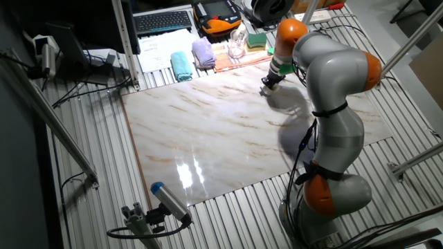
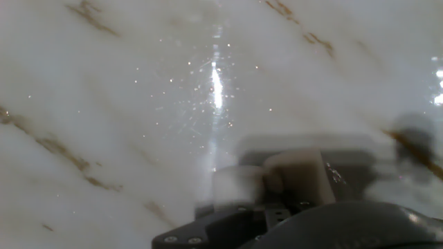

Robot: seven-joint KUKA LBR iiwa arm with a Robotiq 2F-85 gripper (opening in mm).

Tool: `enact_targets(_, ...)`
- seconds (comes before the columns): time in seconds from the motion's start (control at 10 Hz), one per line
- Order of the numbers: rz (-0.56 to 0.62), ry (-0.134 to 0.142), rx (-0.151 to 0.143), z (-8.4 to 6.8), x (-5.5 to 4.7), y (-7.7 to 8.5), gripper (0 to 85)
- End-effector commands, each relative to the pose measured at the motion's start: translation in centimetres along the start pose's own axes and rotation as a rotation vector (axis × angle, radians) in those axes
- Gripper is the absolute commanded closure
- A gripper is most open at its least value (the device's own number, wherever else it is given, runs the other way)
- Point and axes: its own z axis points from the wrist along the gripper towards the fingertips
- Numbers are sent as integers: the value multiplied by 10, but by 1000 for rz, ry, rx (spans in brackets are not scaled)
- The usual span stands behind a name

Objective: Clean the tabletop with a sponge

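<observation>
The end effector sits at the tabletop's one-o'clock edge, its jaws shut.

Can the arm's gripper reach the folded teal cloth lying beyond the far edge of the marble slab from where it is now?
Probably yes. The gripper sits low over the white marble-look tabletop near its far edge, and the folded teal cloth lies just beyond that edge with nothing standing between them.
</observation>
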Motion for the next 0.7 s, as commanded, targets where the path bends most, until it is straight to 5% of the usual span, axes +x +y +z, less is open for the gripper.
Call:
enact_targets(0.0,2,-3,7,0,1,-3,850)
enact_targets(0.6,-1,-12,16,1,8,-18,850)
